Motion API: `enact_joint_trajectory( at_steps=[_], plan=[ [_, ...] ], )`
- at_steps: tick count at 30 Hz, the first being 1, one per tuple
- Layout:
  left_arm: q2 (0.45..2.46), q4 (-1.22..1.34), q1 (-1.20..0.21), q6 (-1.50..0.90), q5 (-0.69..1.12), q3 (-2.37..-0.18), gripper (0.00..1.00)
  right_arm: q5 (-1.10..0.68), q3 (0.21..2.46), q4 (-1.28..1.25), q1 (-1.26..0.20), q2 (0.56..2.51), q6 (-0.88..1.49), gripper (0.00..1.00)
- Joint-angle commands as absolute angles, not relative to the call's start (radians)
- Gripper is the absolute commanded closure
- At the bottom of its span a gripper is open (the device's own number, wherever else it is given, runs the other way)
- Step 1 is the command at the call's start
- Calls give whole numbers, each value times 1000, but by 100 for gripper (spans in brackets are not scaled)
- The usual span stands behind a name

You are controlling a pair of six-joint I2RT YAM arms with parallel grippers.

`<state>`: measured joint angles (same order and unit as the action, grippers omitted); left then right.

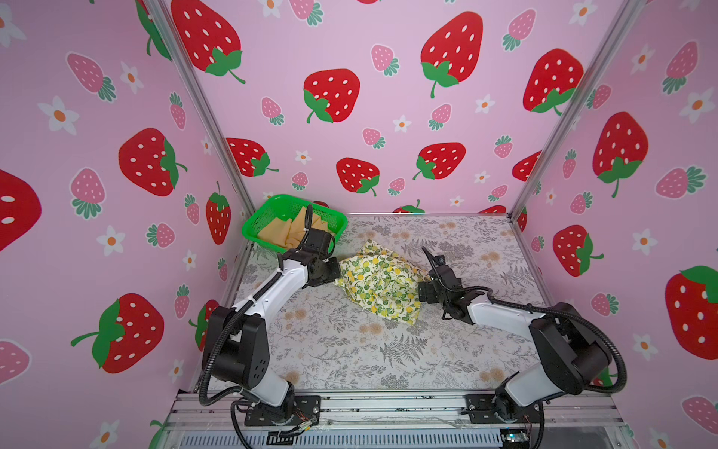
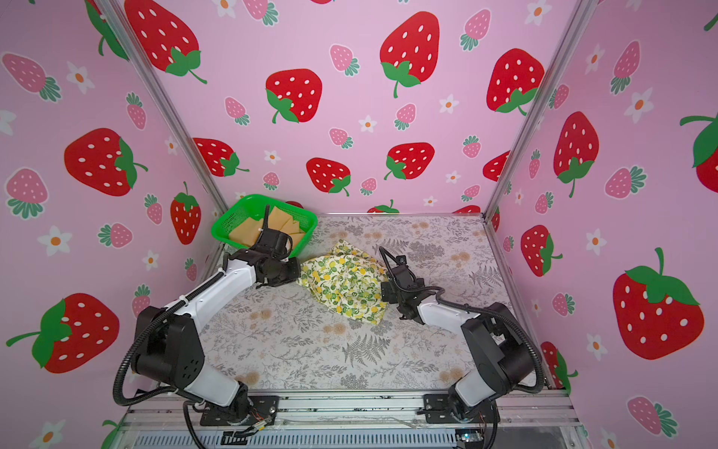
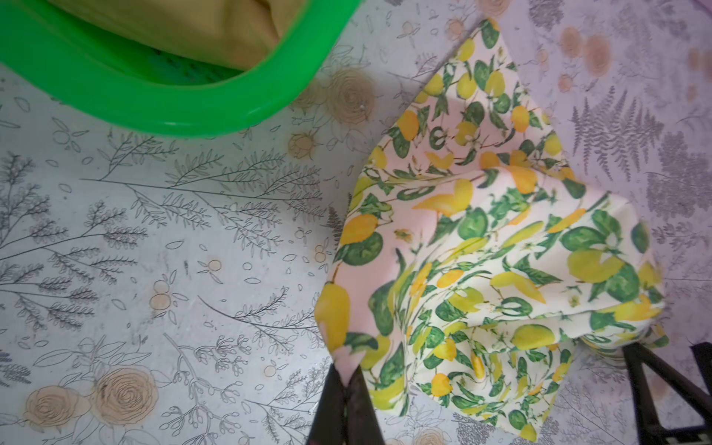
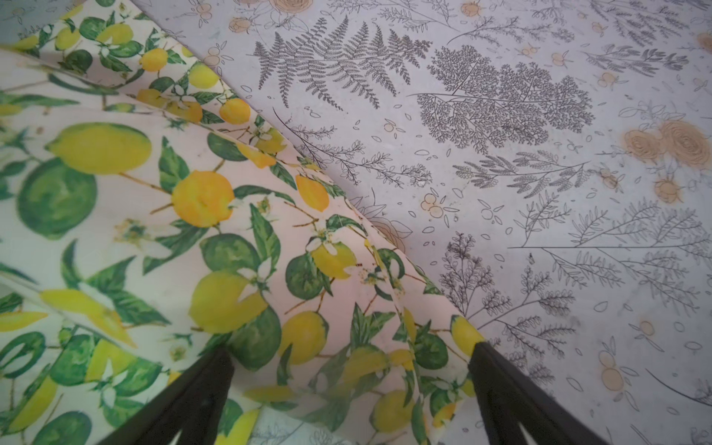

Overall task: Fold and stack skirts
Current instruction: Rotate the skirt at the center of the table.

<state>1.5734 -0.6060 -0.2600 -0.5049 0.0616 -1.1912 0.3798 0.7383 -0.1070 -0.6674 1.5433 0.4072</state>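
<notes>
Left tool [image 3: 346, 385] pinched closed on a corner of the lemon-print skirt [image 1: 379, 282]. Just behind it, green mesh basket [image 1: 258, 217] at far-left corner of the counter [image 1: 349, 350], mustard-tan skirt [image 1: 289, 229] bunched inside. Lemon-print skirt crumpled mid-counter between both arms. Right tool [image 4: 348, 360] spread wide, fingers straddling the skirt's opposite edge, cloth between them, not clamped.

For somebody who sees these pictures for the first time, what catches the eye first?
Pink walls with big red strawberries surround everything. In the middle lies a crumpled lemon-print skirt: the left end effector pinches one corner, the right end effector stands open at its opposite edge. A green basket in the far left corner holds the mustard skirt.
</notes>
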Motion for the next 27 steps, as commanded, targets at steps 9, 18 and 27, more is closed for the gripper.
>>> enact_joint_trajectory(
  at_steps=[9,18,27],
  plan=[
    [1595,-637,-200,-491,2,-1153,100,414,735,-125,-738,1525,358,1],
    [1596,-580,-182,-507,60,-1106,100,403,851,-109,-715,1721,366,1],
    [1674,-545,-207,-525,121,-1173,100,342,871,-104,-670,1768,391,38]
  ],
)
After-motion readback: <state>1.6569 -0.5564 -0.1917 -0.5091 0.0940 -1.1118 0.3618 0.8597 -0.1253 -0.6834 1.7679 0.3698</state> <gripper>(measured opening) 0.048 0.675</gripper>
